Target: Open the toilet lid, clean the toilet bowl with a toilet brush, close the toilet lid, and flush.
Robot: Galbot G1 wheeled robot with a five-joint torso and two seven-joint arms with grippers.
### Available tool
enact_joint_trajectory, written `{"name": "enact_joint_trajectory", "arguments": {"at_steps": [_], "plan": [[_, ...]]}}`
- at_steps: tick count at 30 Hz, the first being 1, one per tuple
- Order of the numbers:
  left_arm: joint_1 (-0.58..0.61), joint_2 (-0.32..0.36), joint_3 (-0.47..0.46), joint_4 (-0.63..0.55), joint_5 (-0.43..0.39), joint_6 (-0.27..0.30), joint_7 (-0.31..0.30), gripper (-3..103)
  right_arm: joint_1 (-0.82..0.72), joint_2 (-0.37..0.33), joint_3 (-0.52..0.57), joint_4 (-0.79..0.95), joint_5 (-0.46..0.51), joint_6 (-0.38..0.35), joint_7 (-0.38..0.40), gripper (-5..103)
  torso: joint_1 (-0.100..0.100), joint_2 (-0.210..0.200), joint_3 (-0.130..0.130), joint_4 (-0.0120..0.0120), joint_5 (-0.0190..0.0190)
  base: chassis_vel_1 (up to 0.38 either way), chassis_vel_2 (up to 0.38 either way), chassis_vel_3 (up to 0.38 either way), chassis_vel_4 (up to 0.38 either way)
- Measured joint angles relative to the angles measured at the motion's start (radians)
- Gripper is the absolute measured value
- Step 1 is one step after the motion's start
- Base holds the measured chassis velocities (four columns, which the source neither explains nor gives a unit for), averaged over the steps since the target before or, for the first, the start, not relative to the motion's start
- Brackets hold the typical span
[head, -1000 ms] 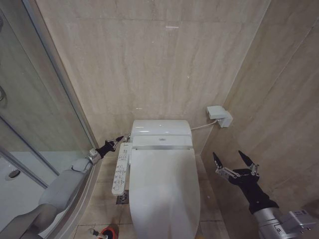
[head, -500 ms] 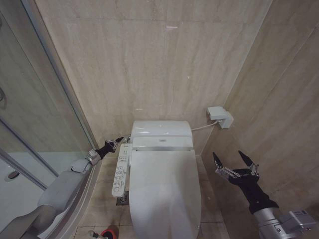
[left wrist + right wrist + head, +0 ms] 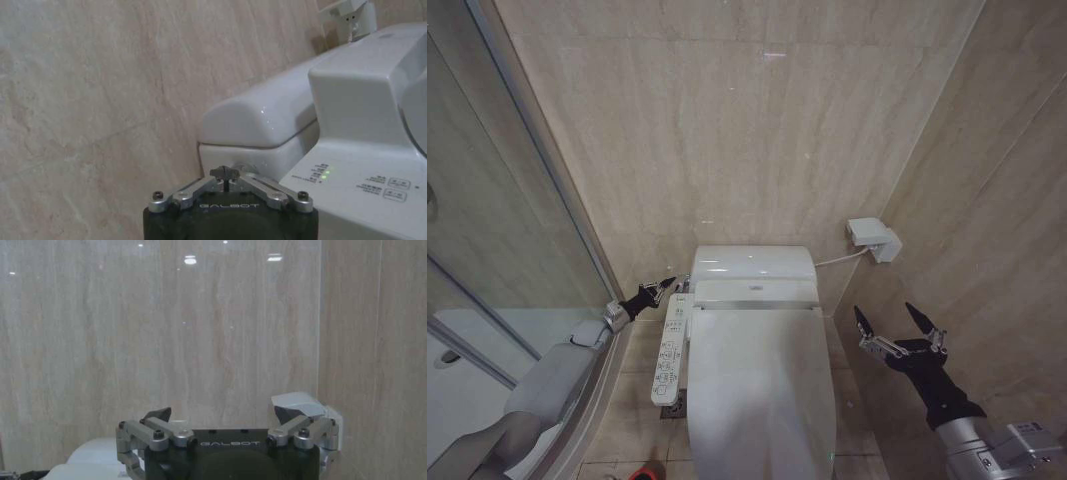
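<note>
the toilet lid lies shut; my left jaws, pinched together beside the rear unit, should press squarely; right jaws wait apart.

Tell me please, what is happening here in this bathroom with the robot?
The robot faces a toilet whose toilet lid is down. Its left gripper, fingers shut, is at the toilet's left rear corner, between the side control panel and the rear unit, close to the wall. The right gripper hangs open in the air to the right of the toilet, holding nothing. Neither gripper holds the toilet brush.
</note>
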Motion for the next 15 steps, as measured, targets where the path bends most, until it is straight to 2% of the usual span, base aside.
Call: {"name": "enact_joint_trajectory", "arguments": {"at_steps": [15], "plan": [[-0.005, -0.023, 0.006, 0.048, 0.004, -0.014, 0.048, 0, 0.0, 0.0, 0.0, 0.0, 0.0, 0.0, 0.0, 100, 0.0, 0.0, 0.0, 0.0001, 0.0001, 0.0, 0.0, 0.0, 0.0]]}}
